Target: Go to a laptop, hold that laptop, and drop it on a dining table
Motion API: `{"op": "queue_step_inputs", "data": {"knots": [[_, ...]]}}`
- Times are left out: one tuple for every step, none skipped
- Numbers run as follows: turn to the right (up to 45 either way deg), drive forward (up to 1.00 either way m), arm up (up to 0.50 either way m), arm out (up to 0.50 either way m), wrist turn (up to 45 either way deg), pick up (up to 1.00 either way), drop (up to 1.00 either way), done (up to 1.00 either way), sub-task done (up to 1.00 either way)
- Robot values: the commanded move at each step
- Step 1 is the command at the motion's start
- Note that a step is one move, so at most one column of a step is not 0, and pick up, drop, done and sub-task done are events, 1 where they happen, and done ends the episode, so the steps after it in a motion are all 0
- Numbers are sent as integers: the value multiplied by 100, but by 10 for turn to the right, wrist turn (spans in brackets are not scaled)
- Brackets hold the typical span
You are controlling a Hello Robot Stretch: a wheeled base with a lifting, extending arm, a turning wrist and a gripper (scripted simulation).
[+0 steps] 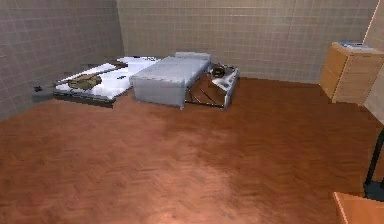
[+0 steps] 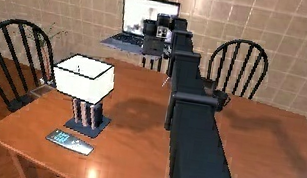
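On the table (image 2: pixel 274 146) the fingers (image 2: pixel 151 54) hung near the laptop (image 2: pixel 135 16), whether they held it unclear, so lifting now might drag it off the edge.

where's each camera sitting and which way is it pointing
Forward view: on the robot, looking ahead and down across wood floor to a bed and dresser.
Arm side view: on the robot's body, looking out sideways over a wooden table; the arm and gripper reach toward the laptop.
Shared: probably that wooden table, at the forward view's bottom right corner.
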Motion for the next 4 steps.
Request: {"op": "queue_step_inputs", "data": {"knots": [[0,0,0,0,30,0,0,0,0],[0,0,-2,0,0,0,0,0,0],[0,0,-32,0,0,0,0,0,0],[0,0,0,0,0,0,100,0,0]]}}
